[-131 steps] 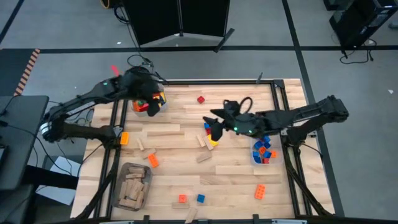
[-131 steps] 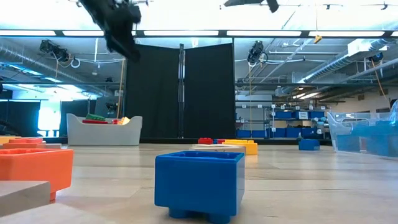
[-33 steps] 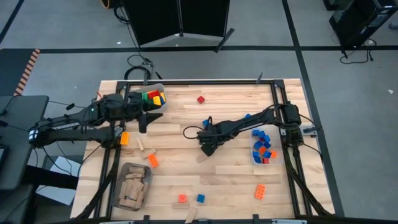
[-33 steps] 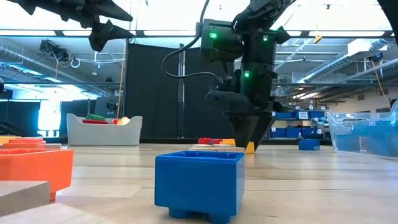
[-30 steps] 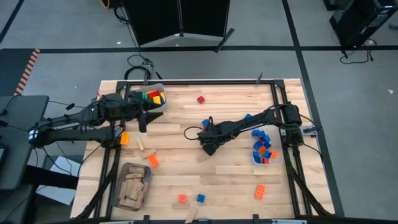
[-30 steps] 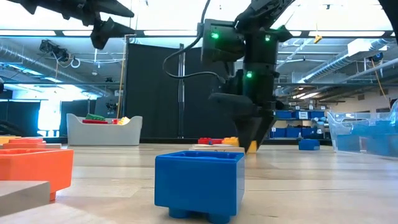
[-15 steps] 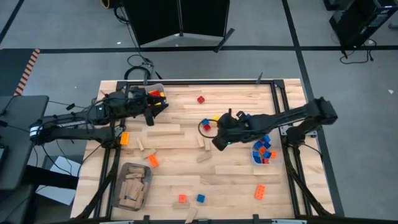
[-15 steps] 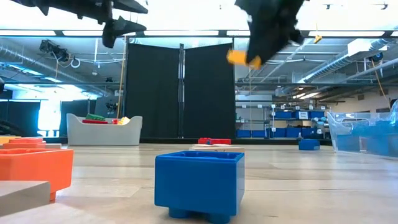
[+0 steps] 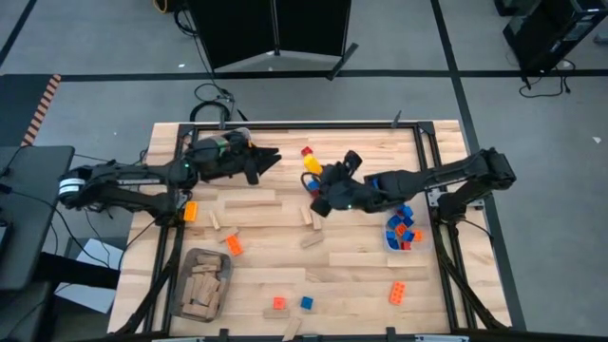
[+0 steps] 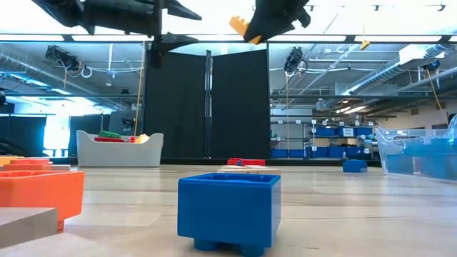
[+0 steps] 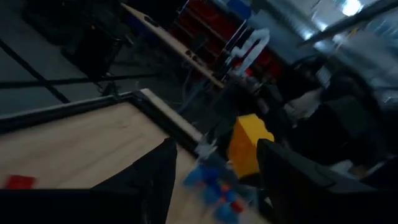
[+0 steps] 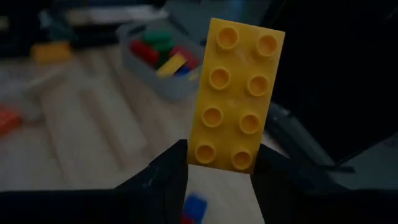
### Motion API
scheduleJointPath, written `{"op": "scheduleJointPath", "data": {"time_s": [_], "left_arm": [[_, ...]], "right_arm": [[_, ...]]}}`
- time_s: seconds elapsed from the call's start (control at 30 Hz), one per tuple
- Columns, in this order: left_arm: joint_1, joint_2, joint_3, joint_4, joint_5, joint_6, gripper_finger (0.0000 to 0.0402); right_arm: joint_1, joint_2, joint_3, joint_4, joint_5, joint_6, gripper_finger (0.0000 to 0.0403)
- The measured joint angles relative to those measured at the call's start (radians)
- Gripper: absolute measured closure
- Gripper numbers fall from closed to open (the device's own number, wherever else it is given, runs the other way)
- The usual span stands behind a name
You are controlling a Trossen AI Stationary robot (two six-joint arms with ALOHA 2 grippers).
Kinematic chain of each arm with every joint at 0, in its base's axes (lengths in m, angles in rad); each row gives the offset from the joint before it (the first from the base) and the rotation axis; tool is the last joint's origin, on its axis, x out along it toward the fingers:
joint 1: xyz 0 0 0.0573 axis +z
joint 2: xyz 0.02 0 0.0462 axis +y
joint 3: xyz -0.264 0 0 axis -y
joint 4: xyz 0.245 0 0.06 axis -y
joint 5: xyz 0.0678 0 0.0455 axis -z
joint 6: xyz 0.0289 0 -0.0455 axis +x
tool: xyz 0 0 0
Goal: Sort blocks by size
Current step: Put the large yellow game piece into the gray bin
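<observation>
**Yellow brick rides high toward the far-left bin**

While the right gripper [image 9: 316, 182] hangs above the middle of the bench [image 9: 351, 266], it is clamped on 1 long yellow brick [image 12: 237, 93], a 2-by-4 studded piece pinched at 1 short end so that its long axis runs straight out from the fingers. The brick is clear of the bench, well above it in the low view. The grey bin [image 12: 163, 78] holding the larger red, green and yellow bricks lies ahead of it, toward the bench's far-left corner, and the brick's free end points roughly that way; that looks like the place for a piece of this length.

The left gripper [image 9: 267, 159] hovers just beside that bin, nearer to it than the right one, its fingers parted and holding nothing. It faces the yellow brick across the gap, so the carrying arm would likely have to pass close by it.

Counted from overhead: 2 arms, 3 bins (1 of large bricks at far left, 1 of wooden pieces [image 9: 199, 283] at near left, 1 clear bin of small bricks [image 9: 402, 229] at right). About 9 bricks and several wooden pieces lie loose; the exact number cannot be told.
</observation>
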Motion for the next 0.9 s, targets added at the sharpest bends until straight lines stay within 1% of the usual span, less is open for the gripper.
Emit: {"op": "scheduleJointPath", "data": {"time_s": [0.07, 0.2, 0.37, 0.43, 0.77, 0.9], "left_arm": [[0.000, 0.035, 0.000, 0.067, 0.004, -0.045, 0.0172], [0.000, 0.097, 0.002, 0.178, 0.005, -0.112, 0.0172], [0.000, 0.167, 0.054, 0.174, 0.007, -0.115, 0.0172], [0.000, 0.192, 0.081, 0.157, 0.010, -0.109, 0.0172], [0.000, 0.296, 0.261, 0.008, 0.014, 0.013, 0.0172], [0.000, 0.334, 0.311, -0.043, 0.007, 0.018, 0.0172]], "right_arm": [[-0.020, 0.001, 0.000, 0.044, 0.017, -0.025, 0.0239], [-0.066, 0.000, 0.000, 0.090, 0.002, -0.021, 0.0242], [-0.104, 0.000, 0.000, 0.133, -0.065, -0.045, 0.0242], [-0.111, 0.001, 0.000, 0.130, -0.072, -0.038, 0.0242], [-0.128, 0.000, 0.000, 0.123, -0.090, -0.052, 0.0242], [-0.132, 0.000, 0.000, 0.121, -0.090, -0.082, 0.0243]]}}
